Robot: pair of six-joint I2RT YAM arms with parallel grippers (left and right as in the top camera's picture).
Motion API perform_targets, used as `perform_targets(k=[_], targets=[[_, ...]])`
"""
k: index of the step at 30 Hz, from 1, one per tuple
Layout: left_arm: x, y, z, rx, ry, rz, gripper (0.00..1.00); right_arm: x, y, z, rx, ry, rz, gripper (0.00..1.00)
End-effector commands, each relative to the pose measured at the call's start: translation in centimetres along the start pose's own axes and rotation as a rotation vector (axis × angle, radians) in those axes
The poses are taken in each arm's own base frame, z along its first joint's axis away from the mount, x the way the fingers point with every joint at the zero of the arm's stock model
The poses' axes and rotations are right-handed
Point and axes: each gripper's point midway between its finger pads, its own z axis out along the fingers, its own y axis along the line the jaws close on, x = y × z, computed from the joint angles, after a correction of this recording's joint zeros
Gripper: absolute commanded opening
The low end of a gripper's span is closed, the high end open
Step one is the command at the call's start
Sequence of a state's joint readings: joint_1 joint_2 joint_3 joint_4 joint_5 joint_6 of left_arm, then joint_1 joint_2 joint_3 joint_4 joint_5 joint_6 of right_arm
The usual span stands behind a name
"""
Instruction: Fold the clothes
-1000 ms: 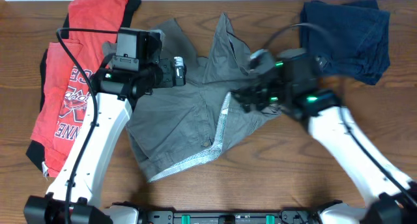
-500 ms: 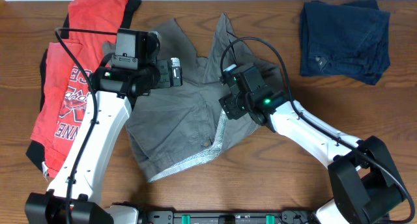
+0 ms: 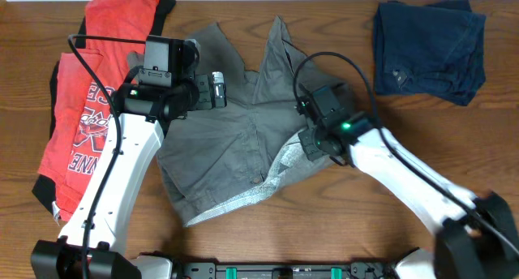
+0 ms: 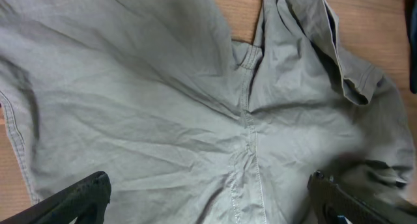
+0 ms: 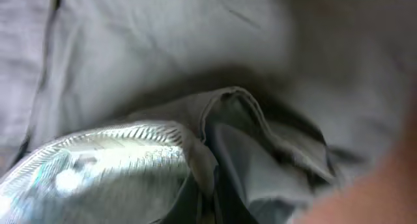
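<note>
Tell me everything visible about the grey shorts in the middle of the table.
The shorts are grey-khaki, of creased cotton-like cloth, lying spread and unfolded on the wooden table. A stitched centre seam shows. One edge is turned over, baring a paler patterned lining. The left gripper, open, hangs above them; the right gripper is down at the turned edge, its grip unclear.

A red T-shirt with white lettering and black trim lay crumpled along the left side of the wooden worktop, its upper end reaching the far edge. A dark navy garment sat folded near the far right corner, well apart from the T-shirt. These 2 items rested flat, and brown wood grain showed around both.
</note>
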State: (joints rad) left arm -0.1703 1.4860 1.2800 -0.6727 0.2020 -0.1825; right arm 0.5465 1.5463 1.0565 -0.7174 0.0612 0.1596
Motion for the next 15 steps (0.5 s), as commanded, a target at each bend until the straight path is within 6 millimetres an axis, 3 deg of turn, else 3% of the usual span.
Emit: perform_targets(k=[1,3,6,11,15], targets=[[0.3,0.5,0.5,-0.019,0.014,0.008,0.98,-0.6,-0.9,-4.6,0.002,-0.068,0.112,0.01],[0.3,0.5,0.5,-0.018,0.013,0.007,0.98,1.3,-0.9,-5.6,-0.007,-0.014,0.134,0.02],[0.3,0.5,0.5,-0.018,0.012,0.008,0.98,3.8,-0.5,-5.9,-0.028,0.083,0.133,0.14],[0.3,0.5,0.5,-0.018,0.010,0.008,0.98,7.9,-0.7,-4.8,-0.012,0.229,0.187,0.52],[0.3,0.5,0.5,-0.018,0.010,0.009,0.98,8.7,-0.8,-4.5,-0.006,0.252,0.184,0.59]])
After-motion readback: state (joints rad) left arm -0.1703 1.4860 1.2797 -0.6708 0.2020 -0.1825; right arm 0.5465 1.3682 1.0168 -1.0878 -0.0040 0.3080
